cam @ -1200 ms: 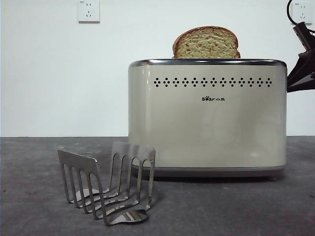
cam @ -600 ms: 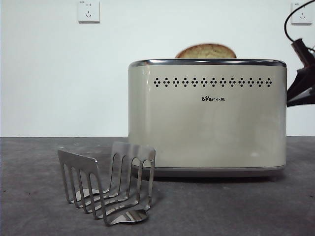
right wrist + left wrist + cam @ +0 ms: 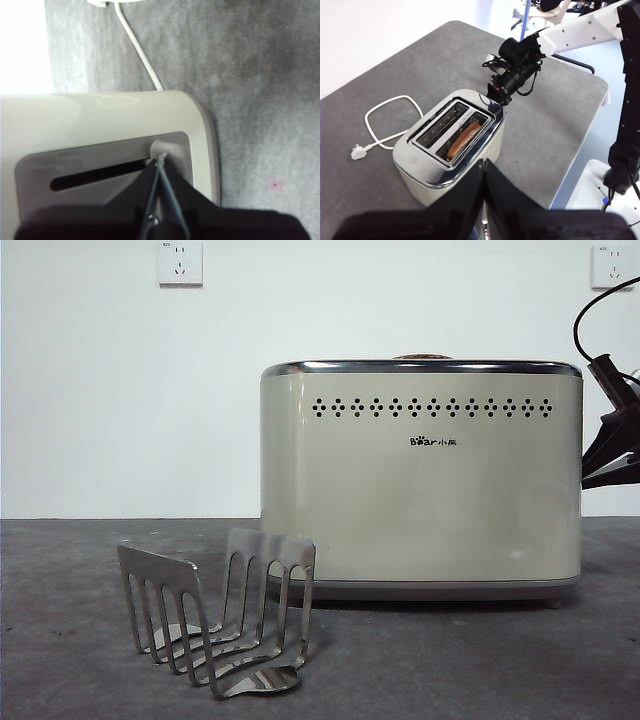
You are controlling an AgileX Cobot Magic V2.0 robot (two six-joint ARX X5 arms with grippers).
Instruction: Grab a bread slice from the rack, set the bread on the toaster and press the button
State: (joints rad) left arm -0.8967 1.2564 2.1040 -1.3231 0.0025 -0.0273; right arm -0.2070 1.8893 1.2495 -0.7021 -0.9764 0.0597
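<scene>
The cream toaster stands mid-table. The slice of bread sits sunk in a slot, with only a thin brown sliver above the chrome rim. In the left wrist view the slice lies deep in the slot nearer the camera of the toaster. The steel rack stands empty in front of the toaster, to the left. My right gripper is shut, its tip on the lever knob of the toaster's end panel. It shows at the right edge of the front view. My left gripper is shut and empty, high above the toaster.
The toaster's white cable and its plug lie loose on the grey table behind the toaster. The cable also shows in the right wrist view. Two wall sockets are on the white wall.
The bread has sunk from well above the rim down into the toaster. The right gripper has moved down along the toaster's end.
</scene>
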